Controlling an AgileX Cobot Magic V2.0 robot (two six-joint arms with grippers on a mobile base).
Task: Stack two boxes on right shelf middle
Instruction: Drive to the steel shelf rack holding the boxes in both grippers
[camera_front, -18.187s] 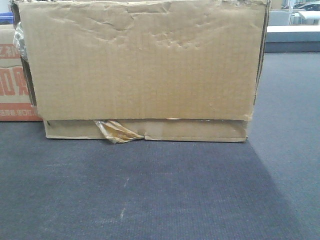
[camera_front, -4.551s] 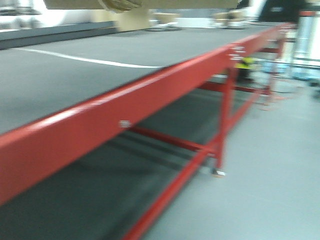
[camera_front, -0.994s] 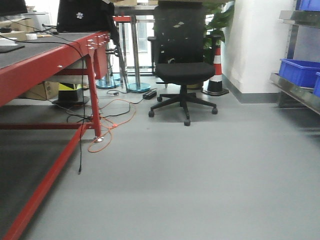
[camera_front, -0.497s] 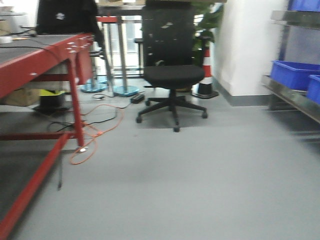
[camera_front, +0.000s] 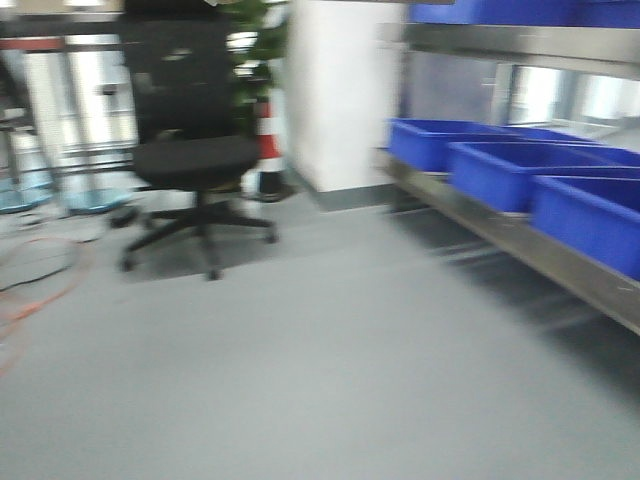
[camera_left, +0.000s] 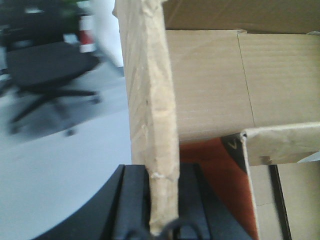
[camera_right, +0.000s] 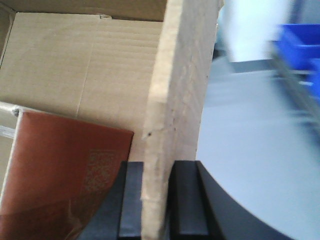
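Observation:
A brown cardboard box, open at the top, hangs between my two grippers. In the left wrist view my left gripper (camera_left: 162, 200) is shut on the box's left wall (camera_left: 150, 100). In the right wrist view my right gripper (camera_right: 157, 200) is shut on the box's right wall (camera_right: 175, 85). A reddish-brown sheet (camera_right: 65, 170) lies inside the box. The second of the two boxes is out of view. The stainless-steel right shelf (camera_front: 520, 240) runs along the right of the blurred front view, with another steel level (camera_front: 520, 45) above; I cannot tell which is the middle.
Blue bins (camera_front: 500, 170) stand in a row on the lower steel level. A black office chair (camera_front: 190, 160) stands at the left on the grey floor, with a white pillar (camera_front: 340, 90) and a traffic cone (camera_front: 265, 150) behind it. An orange cable (camera_front: 40, 270) lies at far left.
The front view has swung to the right: the red-framed table has left the view, the chair has slid left, and the steel shelf with blue bins now fills the right side.

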